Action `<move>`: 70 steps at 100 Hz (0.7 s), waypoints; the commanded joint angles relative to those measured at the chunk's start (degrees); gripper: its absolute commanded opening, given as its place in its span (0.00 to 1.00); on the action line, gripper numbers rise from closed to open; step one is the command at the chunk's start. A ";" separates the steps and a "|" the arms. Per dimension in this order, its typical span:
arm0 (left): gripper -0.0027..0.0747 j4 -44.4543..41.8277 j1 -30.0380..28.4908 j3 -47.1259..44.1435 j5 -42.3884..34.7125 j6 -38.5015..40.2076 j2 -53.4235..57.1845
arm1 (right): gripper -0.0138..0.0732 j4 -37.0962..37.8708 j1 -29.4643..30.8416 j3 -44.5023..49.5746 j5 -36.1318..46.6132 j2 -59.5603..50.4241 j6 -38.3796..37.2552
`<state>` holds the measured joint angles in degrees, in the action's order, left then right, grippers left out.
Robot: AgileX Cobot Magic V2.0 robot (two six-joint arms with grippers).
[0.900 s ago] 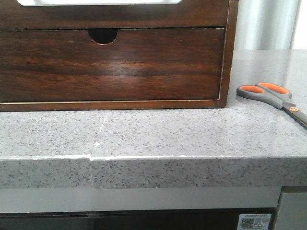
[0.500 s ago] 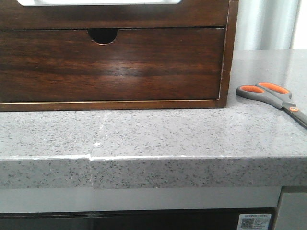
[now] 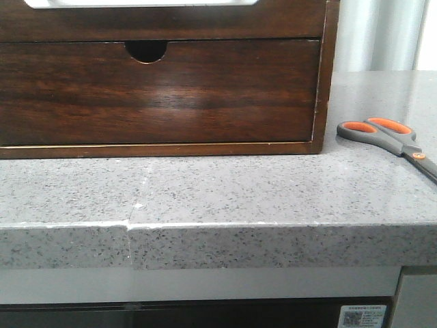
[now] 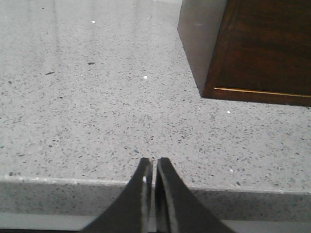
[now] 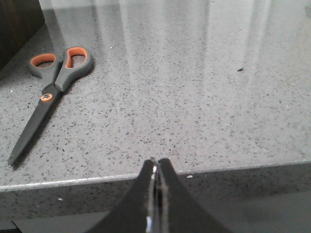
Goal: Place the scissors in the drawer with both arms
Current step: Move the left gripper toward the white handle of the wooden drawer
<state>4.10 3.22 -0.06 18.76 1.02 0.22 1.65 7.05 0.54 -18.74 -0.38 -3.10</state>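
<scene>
The scissors (image 3: 386, 138) lie flat on the grey speckled counter, to the right of the wooden casing, blades running off the right edge of the front view. They also show in the right wrist view (image 5: 51, 90), handles toward the casing, blades toward the counter's front edge. The drawer (image 3: 157, 92) is closed, its half-round notch (image 3: 146, 50) at the top edge. My left gripper (image 4: 153, 162) is shut and empty over the counter's front edge, near the casing's left corner (image 4: 252, 48). My right gripper (image 5: 155, 164) is shut and empty at the front edge, right of the scissors. Neither arm shows in the front view.
The wooden casing (image 3: 329, 75) surrounds the drawer and stands on the counter (image 3: 225, 188). A white object (image 3: 136, 3) rests on top of it. The counter's front edge (image 3: 273, 225) drops to a cabinet below. Open counter lies left of the casing in the left wrist view (image 4: 87, 107).
</scene>
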 commanded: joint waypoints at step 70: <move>0.01 -4.10 0.44 -1.14 -16.78 0.01 1.72 | 0.09 -0.49 0.26 1.74 10.28 -1.26 0.35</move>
<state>-0.62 3.22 -0.06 9.20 1.02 0.22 1.27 7.05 0.54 -15.96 -0.38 -3.10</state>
